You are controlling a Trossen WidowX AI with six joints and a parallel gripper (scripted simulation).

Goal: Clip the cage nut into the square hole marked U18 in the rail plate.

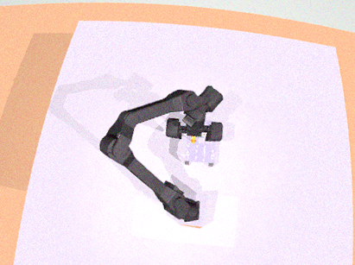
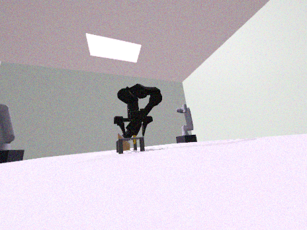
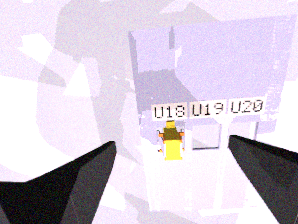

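The yellow cage nut [image 1: 193, 140] [image 2: 134, 140] [image 3: 173, 149] stands at the square hole just below the U18 label [image 3: 169, 111] of the rail plate [image 1: 201, 153] [image 3: 225, 60]. Its small orange side parts show left and right of it in the wrist view. In the exterior view it shows both above and below the plate's edge. How its wings sit under the plate is hidden. My gripper [image 2: 134, 134] [image 3: 173, 142] is open, its fingers wide apart on either side of the nut, with a gap on both sides and nothing held.
The U19 hole [image 3: 206, 136] and U20 hole lie to the right of the nut and show nothing in them. The plate stands on short dark legs [image 2: 142, 145]. An orange-brown shape [image 2: 126, 145] shows behind it. Grey robot arms [image 2: 188, 120] [image 2: 6, 127] stand in the background.
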